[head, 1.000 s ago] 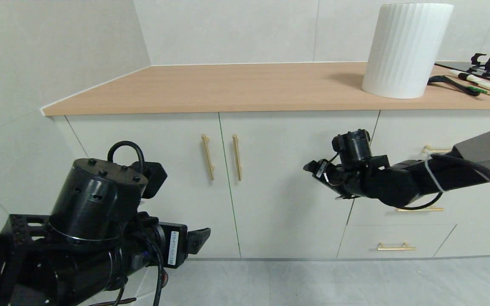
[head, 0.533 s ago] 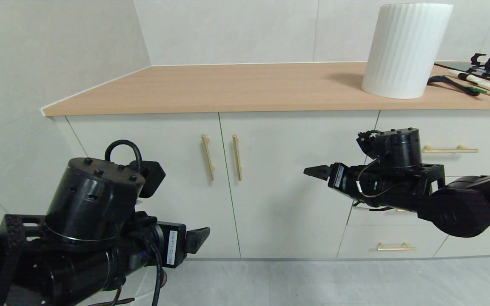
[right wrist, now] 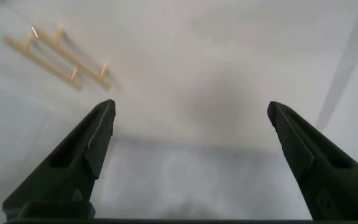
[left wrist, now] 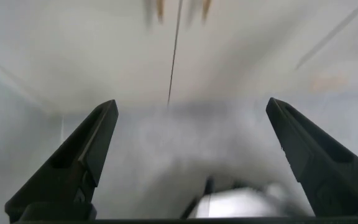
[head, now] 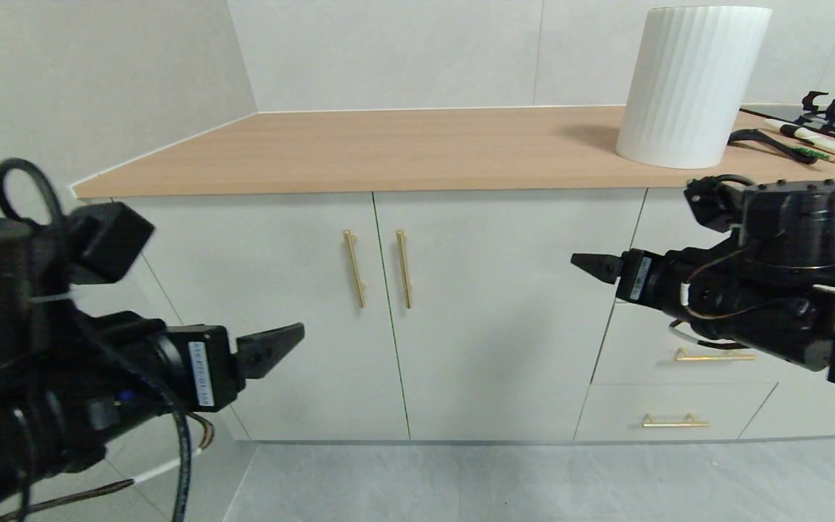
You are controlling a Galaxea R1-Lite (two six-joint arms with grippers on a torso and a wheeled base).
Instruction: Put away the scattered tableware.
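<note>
Wood counter (head: 388, 152) sits above both grippers, with pale cabinet fronts under it. Empty left gripper (head: 269, 349) has its jaws spread wide in its wrist view. It hangs low before the doors (head: 301, 304), and the two brass door handles (head: 354, 268) are ahead of its tip and a bit higher. Empty right gripper (head: 595, 267) also has its jaws wide apart. Its tip is level with the top drawer (head: 678, 217) and points toward the doors, while the drawer handles (head: 715, 355) are lower and back under its wrist. The task's things, the utensils (head: 802, 141), lie on the counter above and behind the right gripper's tip, well apart from it. They are just beside a white ribbed tub (head: 689, 87) that stands between them and the open counter. They include dark and light handles, but the exact pieces are too small to tell. They are far from the left gripper and out of its easy reach. Judged step: setup or approach, with nothing grasped or put away yet. The next move likely falls to the right arm, which must lift above the counter edge, swing back past the tub, and come down on one handle with its jaws lined across it. Alternatively, a drawer or door gets opened first as the storage spot, which means closing on a brass handle and pulling straight out. Main risk: clipping the tub or the counter lip on the way up.
</note>
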